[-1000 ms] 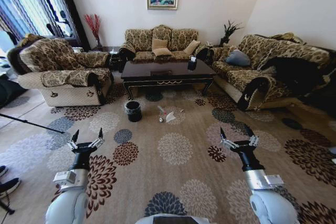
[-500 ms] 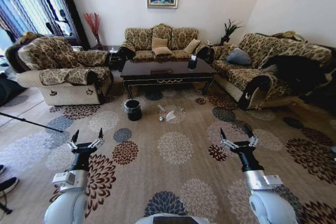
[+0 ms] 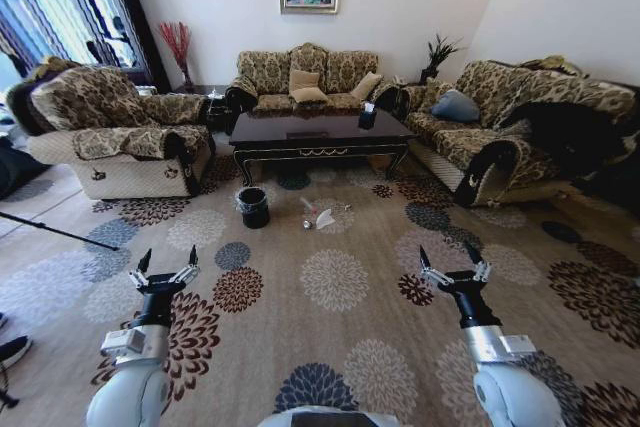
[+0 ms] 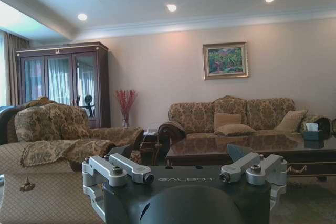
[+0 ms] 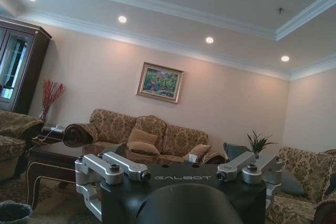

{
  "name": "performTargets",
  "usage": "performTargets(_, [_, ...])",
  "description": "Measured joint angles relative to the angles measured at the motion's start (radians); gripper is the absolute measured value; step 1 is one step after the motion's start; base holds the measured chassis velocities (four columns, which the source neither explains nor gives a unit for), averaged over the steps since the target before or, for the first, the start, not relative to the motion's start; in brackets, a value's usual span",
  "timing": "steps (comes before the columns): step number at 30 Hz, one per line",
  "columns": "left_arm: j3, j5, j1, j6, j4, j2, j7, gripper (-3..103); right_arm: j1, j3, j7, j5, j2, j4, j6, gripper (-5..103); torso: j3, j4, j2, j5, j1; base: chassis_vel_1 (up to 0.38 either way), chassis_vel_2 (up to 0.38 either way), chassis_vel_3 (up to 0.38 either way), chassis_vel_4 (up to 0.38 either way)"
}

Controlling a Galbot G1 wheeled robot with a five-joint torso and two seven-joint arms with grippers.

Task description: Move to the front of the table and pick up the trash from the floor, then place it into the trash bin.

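The dark brown table (image 3: 318, 133) stands ahead in the middle of the room, before the far sofa. On the carpet in front of it lies the trash: crumpled white paper (image 3: 324, 218), a small silvery can (image 3: 308, 227) and a thin white stick (image 3: 306, 208). The black trash bin (image 3: 253, 208) with a clear liner stands just left of the litter. My left gripper (image 3: 167, 258) and right gripper (image 3: 447, 259) are both open, held low and far short of the trash, with nothing in them. The left wrist view shows the left gripper (image 4: 181, 153) and the table (image 4: 252, 148) beyond it. The right wrist view shows the right gripper (image 5: 176, 153), the table (image 5: 52, 156) and the bin (image 5: 11, 213).
An armchair (image 3: 110, 132) stands left of the table and a long sofa (image 3: 500, 132) to its right. A thin dark pole (image 3: 60, 232) lies across the floor at the left. Open flowered carpet (image 3: 335, 282) stretches between me and the trash.
The whole head view has shifted slightly, so the camera has moved a little. Both arms keep the same pose, with both grippers open.
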Motion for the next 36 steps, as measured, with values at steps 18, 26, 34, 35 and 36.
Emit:
performTargets(18, [0.003, 0.003, -0.002, 0.001, 0.017, 0.002, 0.003, 100, 0.008, -0.002, -0.026, -0.002, -0.001, -0.015, 0.005, 100, -0.050, 0.0000, -0.088, 0.0000, -0.038, 0.000, 0.000, 0.000, 0.000])
performTargets(26, [0.009, 0.013, 0.003, -0.008, 0.035, -0.005, 0.004, 100, 0.009, 0.003, -0.019, 0.005, 0.000, -0.002, 0.008, 100, -0.068, 0.0001, -0.120, 0.0000, -0.052, 0.000, 0.000, 0.000, 0.000])
performTargets(34, [0.009, 0.012, 0.006, -0.012, 0.031, -0.008, 0.005, 100, 0.006, 0.011, -0.011, 0.013, 0.000, 0.011, 0.009, 100, -0.090, 0.0000, -0.160, 0.0000, -0.069, 0.000, 0.000, 0.000, 0.000])
performTargets(35, [0.009, 0.012, 0.006, -0.012, 0.031, -0.008, 0.005, 100, 0.006, 0.011, -0.011, 0.013, 0.000, 0.011, 0.009, 100, -0.090, 0.0000, -0.160, 0.0000, -0.069, 0.000, 0.000, 0.000, 0.000])
performTargets(36, [0.009, 0.012, 0.006, -0.012, 0.031, -0.009, 0.005, 100, 0.006, 0.012, -0.011, 0.013, 0.000, 0.011, 0.009, 100, -0.092, 0.0000, -0.163, 0.0000, -0.071, 0.000, 0.000, 0.000, 0.000])
